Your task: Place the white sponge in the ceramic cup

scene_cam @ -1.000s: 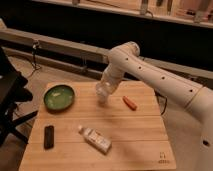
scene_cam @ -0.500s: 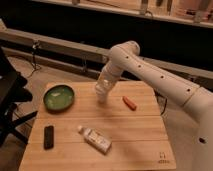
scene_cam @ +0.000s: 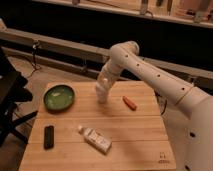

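Observation:
My white arm reaches down from the right, and my gripper hangs well above the middle of the wooden table, right of the green bowl. A pale whitish shape sits at the gripper's lower end, and I cannot tell it apart from the gripper. The white sponge and the ceramic cup do not show on their own; both are hidden at or behind the gripper.
A wide green bowl sits at the table's back left. An orange carrot-like piece lies right of the gripper. A white labelled bottle and a black block lie near the front. A dark chair stands left of the table.
The gripper's end has moved slightly sideways, well above the table, and its jaws are opening; the arm otherwise holds the same pose. Nothing on the table has moved.

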Motion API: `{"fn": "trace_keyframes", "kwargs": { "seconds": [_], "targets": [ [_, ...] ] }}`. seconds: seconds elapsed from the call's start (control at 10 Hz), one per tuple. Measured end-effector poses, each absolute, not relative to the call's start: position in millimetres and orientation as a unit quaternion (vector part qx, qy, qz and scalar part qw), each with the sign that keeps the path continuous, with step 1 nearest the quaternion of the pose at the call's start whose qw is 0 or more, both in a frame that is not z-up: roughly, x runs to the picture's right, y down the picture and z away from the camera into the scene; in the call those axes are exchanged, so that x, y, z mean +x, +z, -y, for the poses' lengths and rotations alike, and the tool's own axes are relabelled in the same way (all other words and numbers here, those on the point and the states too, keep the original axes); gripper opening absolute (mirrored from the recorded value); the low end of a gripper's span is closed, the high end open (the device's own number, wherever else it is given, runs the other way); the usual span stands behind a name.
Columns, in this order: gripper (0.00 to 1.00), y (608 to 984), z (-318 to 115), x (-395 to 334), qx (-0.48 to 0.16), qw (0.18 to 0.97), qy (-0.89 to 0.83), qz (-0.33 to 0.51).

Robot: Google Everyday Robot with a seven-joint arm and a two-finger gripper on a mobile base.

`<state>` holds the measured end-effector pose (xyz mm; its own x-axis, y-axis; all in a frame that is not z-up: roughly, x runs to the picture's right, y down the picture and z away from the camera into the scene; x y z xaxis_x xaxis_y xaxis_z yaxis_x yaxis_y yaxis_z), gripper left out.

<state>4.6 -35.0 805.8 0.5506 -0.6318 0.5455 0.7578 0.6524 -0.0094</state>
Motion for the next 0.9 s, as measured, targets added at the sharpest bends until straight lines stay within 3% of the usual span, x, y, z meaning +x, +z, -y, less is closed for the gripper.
{"fn": "trace_keyframes", "kwargs": {
  "seconds": [0.1,0.5,0.9],
  "targets": [
    [0.77,810.2,35.7,-0.1,-0.122,0.870,-0.402,0.258],
    [0.76,822.2,37.7,-9.8,-0.122,0.866,-0.415,0.253],
    [0.40,817.8,32.0,3.0,-0.121,0.871,-0.403,0.256]
  ]
}}
